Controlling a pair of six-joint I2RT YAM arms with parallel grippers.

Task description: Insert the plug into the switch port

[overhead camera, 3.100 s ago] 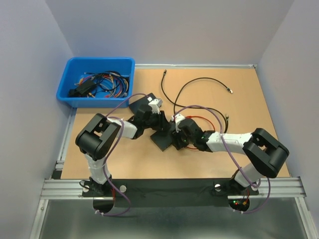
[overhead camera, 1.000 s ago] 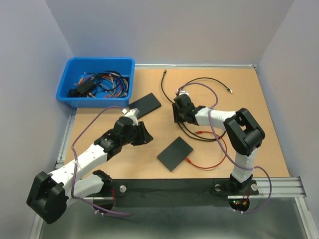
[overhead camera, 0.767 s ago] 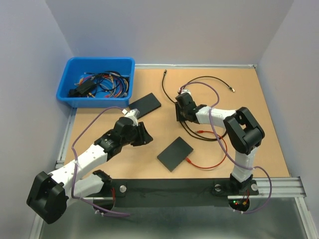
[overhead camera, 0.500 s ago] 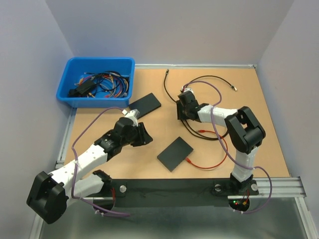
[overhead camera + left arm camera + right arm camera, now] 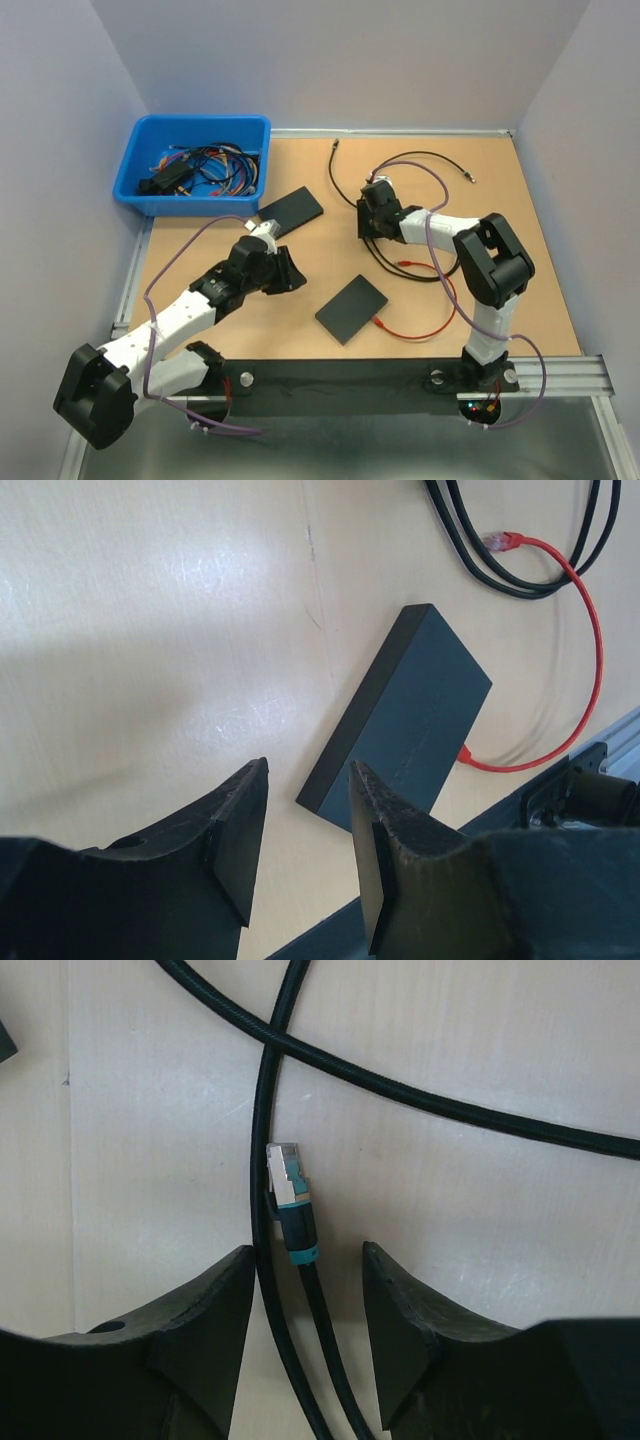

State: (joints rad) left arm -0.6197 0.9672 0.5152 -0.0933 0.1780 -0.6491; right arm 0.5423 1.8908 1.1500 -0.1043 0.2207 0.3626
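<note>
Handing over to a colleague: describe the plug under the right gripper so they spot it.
On the tan table, find the right gripper above the black cable loops. Between its open fingers lies the plug: clear tip, teal collar, black lead, unlike the plain black cable running alongside.

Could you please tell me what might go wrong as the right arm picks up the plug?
The plug lies beside a second black cable between the open right fingers; closing could pinch both. The black cables cross nearby, so lifting may snag. The switch sits unheld, left fingers open and empty, so it may slide during insertion.
</note>
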